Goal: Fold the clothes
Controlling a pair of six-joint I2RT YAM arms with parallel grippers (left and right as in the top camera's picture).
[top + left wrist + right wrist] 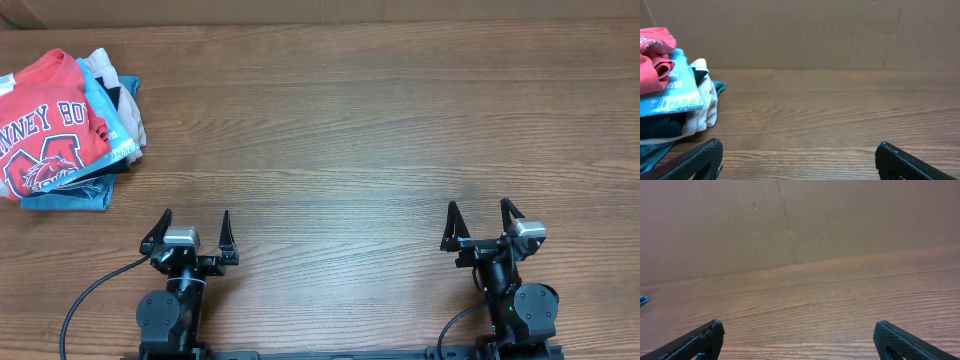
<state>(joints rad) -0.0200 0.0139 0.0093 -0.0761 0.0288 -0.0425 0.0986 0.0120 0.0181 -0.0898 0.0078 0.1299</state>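
The clothes, a coral-red T-shirt [45, 125] with navy-and-white lettering and a mascot graphic, lie folded on top of a pile at the table's far left. In the left wrist view the red shirt [654, 59] shows at the left edge. My left gripper [194, 222] stands open near the front edge, well to the right of the pile, with nothing between its fingers. Its fingertips [710, 150] frame bare wood. My right gripper [483, 216] is open too, at the front right, far from the shirt. Only wood lies between its fingers [710, 332].
Under the red shirt lie a light blue T-shirt [108, 128], a beige garment [128, 105] and a denim-blue one [70, 197]. A brown cardboard wall [800, 220] runs along the table's far edge. The wooden table [380, 130] stretches right of the pile.
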